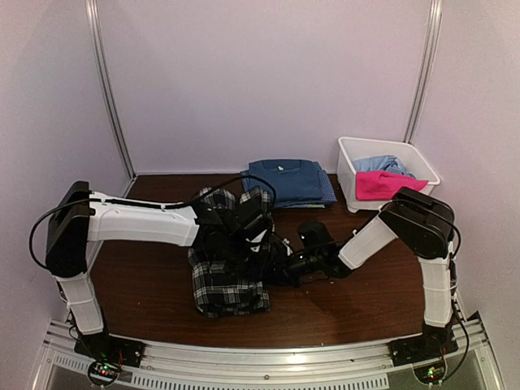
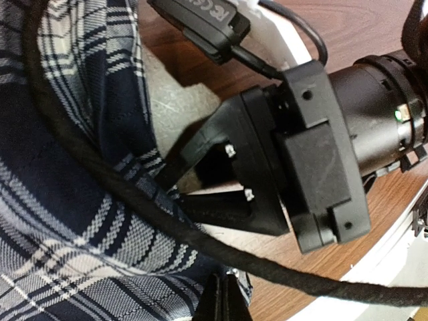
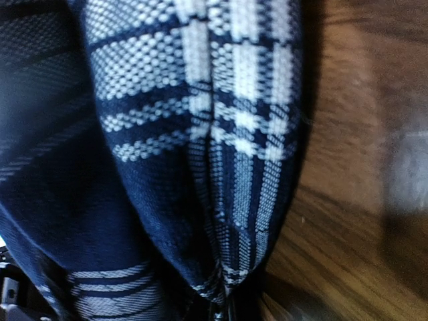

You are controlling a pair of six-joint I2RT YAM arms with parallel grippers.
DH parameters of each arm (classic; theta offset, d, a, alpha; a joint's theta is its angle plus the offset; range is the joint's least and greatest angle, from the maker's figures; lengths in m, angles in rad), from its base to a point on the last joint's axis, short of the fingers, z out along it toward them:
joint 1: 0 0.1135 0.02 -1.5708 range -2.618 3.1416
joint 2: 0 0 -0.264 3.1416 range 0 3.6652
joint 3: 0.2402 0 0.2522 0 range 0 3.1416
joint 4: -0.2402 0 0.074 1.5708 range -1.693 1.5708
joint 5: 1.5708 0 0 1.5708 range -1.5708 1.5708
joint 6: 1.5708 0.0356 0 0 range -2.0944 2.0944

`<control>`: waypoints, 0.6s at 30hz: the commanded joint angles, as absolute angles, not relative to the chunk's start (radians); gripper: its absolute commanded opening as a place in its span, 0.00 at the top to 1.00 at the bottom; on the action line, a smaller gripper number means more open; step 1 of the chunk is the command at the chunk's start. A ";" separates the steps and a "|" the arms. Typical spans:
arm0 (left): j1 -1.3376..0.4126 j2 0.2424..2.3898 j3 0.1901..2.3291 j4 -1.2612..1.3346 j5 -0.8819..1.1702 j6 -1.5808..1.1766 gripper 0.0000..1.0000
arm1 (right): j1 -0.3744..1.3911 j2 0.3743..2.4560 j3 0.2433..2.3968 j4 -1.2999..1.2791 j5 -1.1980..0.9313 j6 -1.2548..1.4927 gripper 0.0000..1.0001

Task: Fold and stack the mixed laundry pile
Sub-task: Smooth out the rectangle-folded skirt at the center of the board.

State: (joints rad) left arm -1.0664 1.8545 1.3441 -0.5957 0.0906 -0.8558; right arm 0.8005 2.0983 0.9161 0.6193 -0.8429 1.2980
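The black-and-white plaid shirt [image 1: 221,286] lies bunched on the brown table, between the two arms. My left gripper [image 1: 258,237] is shut on its edge; the left wrist view shows the two fingertips [image 2: 227,299] pressed together at the cloth [image 2: 80,221]. My right gripper [image 1: 281,266] comes in low from the right and is shut on a fold of the same shirt, which gathers into the fingers [image 3: 231,309] and fills the right wrist view [image 3: 221,134]. A folded dark blue T-shirt [image 1: 284,180] lies behind. A pink piece [image 1: 380,184] and a pale blue piece [image 1: 380,165] sit in the bin.
The white plastic bin [image 1: 349,162] stands at the back right. A black cable [image 2: 100,174] crosses the left wrist view in front of the plaid shirt. The two grippers are very close together. Bare wooden tabletop [image 1: 146,284] shows on the left.
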 commanded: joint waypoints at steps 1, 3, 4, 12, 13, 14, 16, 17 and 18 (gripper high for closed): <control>-1.063 1.868 1.269 -0.357 0.207 -0.884 1.00 | 0.813 2.102 0.891 0.668 -0.815 1.327 1.00; -1.058 1.867 1.230 -0.299 0.226 -0.885 1.00 | 0.813 2.097 0.879 0.669 -0.810 1.331 1.00; -1.054 1.866 1.215 -0.279 0.236 -0.884 1.00 | 0.811 2.094 0.865 0.679 -0.806 1.337 0.98; -1.008 1.838 1.025 0.056 0.382 -0.900 0.82 | 0.785 2.034 0.802 0.706 -0.781 1.344 0.70; -1.003 1.840 0.999 0.104 0.402 -0.907 0.80 | 0.781 2.025 0.792 0.711 -0.780 1.348 0.69; -0.998 1.843 0.977 0.143 0.413 -0.915 0.78 | 0.776 2.018 0.781 0.714 -0.779 1.352 0.67; -0.985 1.852 0.946 0.193 0.437 -0.929 0.76 | 0.766 2.004 0.758 0.731 -0.774 1.365 0.64; -0.982 1.858 0.942 0.200 0.447 -0.927 0.76 | 0.764 2.000 0.747 0.750 -0.771 1.370 0.64; -0.980 1.862 0.942 0.195 0.449 -0.920 0.77 | 0.762 1.994 0.740 0.752 -0.767 1.372 0.63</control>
